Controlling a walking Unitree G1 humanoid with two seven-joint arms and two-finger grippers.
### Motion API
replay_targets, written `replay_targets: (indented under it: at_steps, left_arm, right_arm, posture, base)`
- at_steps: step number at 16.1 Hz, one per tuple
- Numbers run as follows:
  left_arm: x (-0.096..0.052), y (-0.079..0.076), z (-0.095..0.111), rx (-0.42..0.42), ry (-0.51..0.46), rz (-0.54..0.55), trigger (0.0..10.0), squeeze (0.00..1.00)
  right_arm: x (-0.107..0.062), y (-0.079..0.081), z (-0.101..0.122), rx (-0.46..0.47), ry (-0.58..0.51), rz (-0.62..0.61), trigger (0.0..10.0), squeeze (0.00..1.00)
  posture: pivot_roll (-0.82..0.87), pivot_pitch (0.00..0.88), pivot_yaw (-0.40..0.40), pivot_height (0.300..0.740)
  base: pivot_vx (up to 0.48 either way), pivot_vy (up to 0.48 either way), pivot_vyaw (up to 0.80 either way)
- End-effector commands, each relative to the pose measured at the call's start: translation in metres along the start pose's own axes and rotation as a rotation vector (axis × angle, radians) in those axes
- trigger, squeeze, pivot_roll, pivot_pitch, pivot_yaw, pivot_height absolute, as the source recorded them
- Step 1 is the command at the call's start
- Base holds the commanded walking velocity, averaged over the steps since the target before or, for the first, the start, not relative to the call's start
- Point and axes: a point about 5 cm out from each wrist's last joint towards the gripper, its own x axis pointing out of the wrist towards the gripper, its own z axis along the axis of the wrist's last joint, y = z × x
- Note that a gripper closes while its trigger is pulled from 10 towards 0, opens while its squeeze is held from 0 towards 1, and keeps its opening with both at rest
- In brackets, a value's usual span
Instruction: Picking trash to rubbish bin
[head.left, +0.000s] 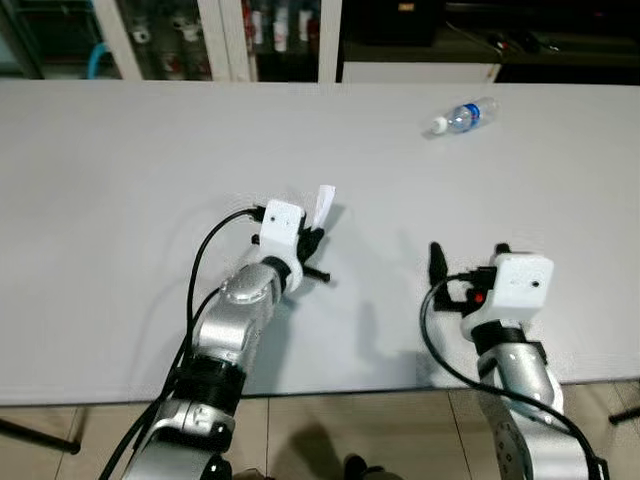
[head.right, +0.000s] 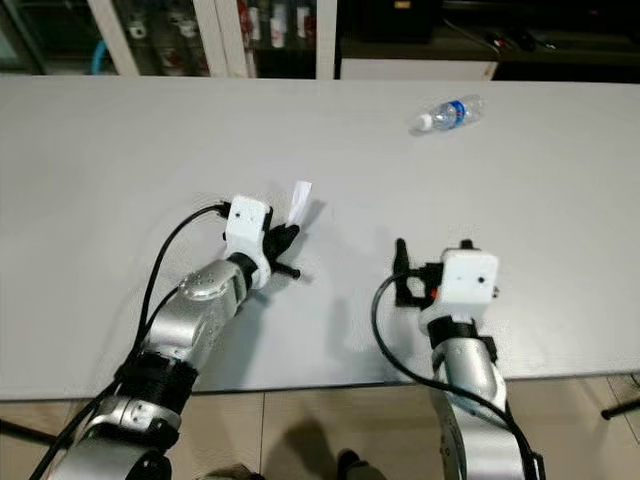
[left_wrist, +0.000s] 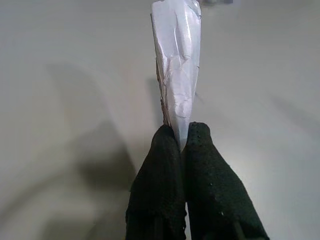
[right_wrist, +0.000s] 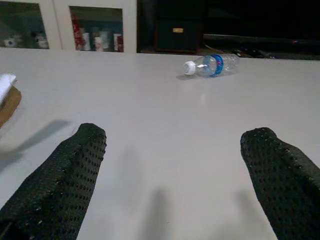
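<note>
A crumpled white paper scrap (head.left: 323, 205) stands up from my left gripper (head.left: 314, 240), which is shut on its lower end just above the grey table (head.left: 120, 180). The left wrist view shows both black fingertips (left_wrist: 167, 150) pinched on the white scrap (left_wrist: 177, 65). An empty plastic bottle (head.left: 464, 116) with a blue label and white cap lies on its side at the far right of the table. My right gripper (right_wrist: 175, 150) hovers open over the table near the front edge, pointing toward the bottle (right_wrist: 209, 65).
Glass-fronted cabinets (head.left: 200, 35) with small bottles stand behind the table. A dark shelf unit (head.left: 420, 25) is at the back right. The table's front edge (head.left: 330, 392) runs just ahead of my body, with tiled floor (head.left: 330, 440) below.
</note>
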Motion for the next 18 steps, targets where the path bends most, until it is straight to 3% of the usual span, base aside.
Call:
replay_targets:
  at_steps: [1, 8, 18]
  left_arm:
    - [-0.001, 0.004, 0.003, 0.005, -0.011, 0.015, 10.0, 0.00]
    - [0.000, 0.001, 0.004, 0.009, -0.010, -0.009, 10.0, 0.00]
    - [-0.003, 0.015, 0.022, 0.069, -0.047, -0.007, 10.0, 0.00]
  right_arm:
    - [0.001, 0.001, 0.000, -0.006, -0.002, 0.001, 10.0, 0.00]
    - [0.001, 0.002, 0.001, -0.011, -0.006, 0.008, 10.0, 0.00]
    - [0.018, 0.004, 0.002, 0.000, -0.017, -0.041, 10.0, 0.00]
  posture:
    - [0.21, 0.083, -0.013, 0.740]
    - [0.21, 0.083, -0.011, 0.740]
    - [0.25, 0.116, 0.019, 0.740]
  base:
    - [0.000, 0.000, 0.00]
    - [0.000, 0.000, 0.00]
    - [0.336, 0.000, 0.00]
